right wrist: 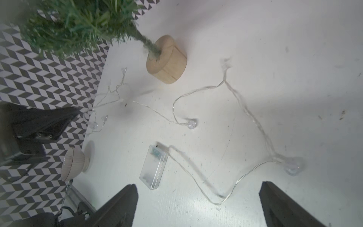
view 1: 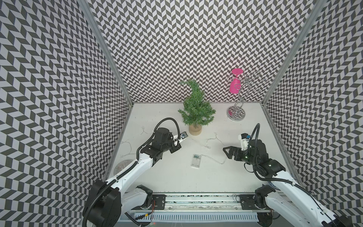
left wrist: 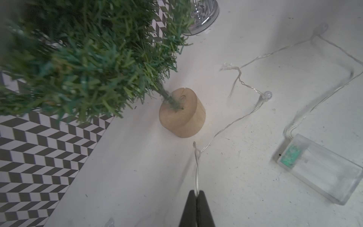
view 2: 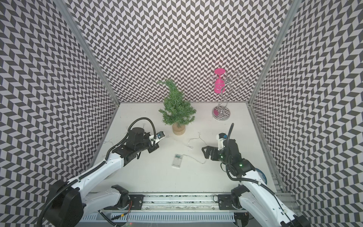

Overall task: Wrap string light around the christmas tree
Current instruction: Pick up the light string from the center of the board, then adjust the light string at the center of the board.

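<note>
No wrapping is done: the thin silvery bulbed string light [left wrist: 196, 169] is spread across the middle of the white surface [view 1: 216, 176], pinched by the clenched left end effector [left wrist: 196, 194] near the bushy green christmas tree [view 1: 196, 107]; the right end effector [right wrist: 198, 184] is left released.

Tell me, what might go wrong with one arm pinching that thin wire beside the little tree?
The thin silvery string light wire is pinched only at the left gripper's tips, so it may slip out. Its loose loops could snag, dragging the clear plastic battery box. A tug on caught branches might tip the small green christmas tree on its narrow wooden base.
</note>
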`<state>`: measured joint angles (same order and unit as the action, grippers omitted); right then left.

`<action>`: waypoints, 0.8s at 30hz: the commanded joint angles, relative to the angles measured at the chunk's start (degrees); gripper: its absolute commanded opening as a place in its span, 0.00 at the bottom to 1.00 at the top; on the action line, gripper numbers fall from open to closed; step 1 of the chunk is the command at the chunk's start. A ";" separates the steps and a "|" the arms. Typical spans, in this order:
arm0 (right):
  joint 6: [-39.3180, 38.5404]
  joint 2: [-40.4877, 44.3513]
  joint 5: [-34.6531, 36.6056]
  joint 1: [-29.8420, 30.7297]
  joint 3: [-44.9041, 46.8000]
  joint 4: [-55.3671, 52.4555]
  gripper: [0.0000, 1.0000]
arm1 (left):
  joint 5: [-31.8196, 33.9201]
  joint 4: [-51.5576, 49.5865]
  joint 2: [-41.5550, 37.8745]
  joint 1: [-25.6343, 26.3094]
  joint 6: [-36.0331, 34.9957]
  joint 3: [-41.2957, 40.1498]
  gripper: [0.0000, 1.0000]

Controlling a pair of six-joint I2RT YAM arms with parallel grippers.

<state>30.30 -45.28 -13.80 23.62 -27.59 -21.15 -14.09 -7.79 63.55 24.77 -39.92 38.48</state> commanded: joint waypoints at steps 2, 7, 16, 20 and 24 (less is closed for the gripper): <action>7.21 0.89 8.74 8.45 -0.46 -2.34 0.99 | 0.25 -5.43 -4.59 0.10 0.82 3.08 0.00; 12.45 -3.08 15.49 19.59 -1.80 -1.87 0.99 | -0.59 -8.37 -6.24 0.17 0.71 6.88 0.00; 18.99 -19.64 24.64 36.80 -8.67 2.37 0.99 | 0.23 -9.53 -6.60 -0.03 1.60 11.56 0.00; 18.83 -30.25 24.55 40.38 -14.26 5.27 0.98 | 0.49 -10.00 -7.29 -0.57 1.36 12.13 0.00; 18.96 -38.23 24.60 41.89 -18.70 6.99 1.00 | 0.48 -10.15 -8.33 -0.92 0.90 12.32 0.01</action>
<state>47.62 -80.20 8.67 64.77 -43.55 -18.24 -13.54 -16.32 56.71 24.34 -38.26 49.56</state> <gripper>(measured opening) 0.997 0.048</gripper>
